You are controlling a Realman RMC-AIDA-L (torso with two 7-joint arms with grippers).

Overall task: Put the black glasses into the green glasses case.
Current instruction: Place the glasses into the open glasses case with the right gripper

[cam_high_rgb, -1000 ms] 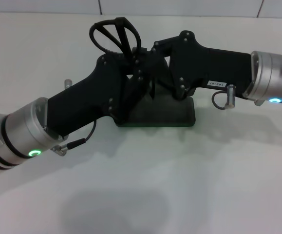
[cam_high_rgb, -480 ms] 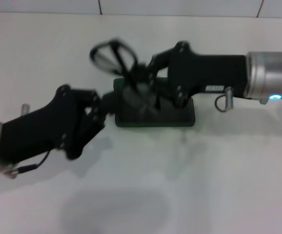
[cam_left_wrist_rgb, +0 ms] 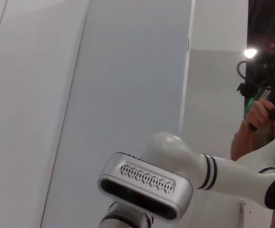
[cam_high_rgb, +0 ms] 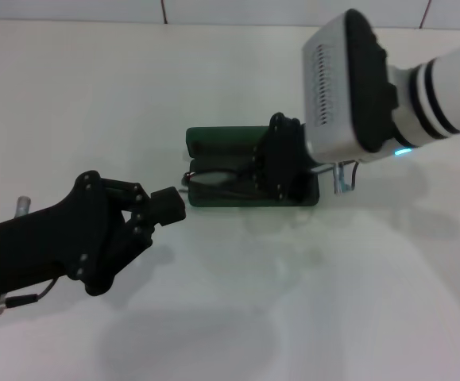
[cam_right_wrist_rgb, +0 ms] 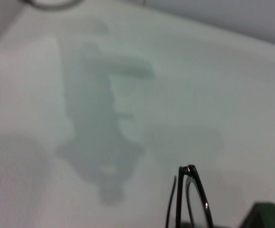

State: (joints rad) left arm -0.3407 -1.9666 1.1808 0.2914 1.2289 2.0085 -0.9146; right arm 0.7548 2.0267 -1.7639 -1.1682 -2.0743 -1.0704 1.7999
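The green glasses case lies open in the middle of the white table, with its lid raised at the back. The black glasses are held folded above the case's tray; one end of them also shows in the right wrist view, beside a corner of the case. My right gripper points down over the right half of the case and is shut on the glasses' right end. My left gripper is shut and empty, just off the case's front left corner and apart from it.
The case stands on a bare white table with a tiled wall at the back. The left wrist view looks up at my right arm's white forearm and at a person standing behind.
My right gripper is bringing the glasses down from above the case toward its tray. My left gripper has drawn back to the front left, away from the glasses and case.
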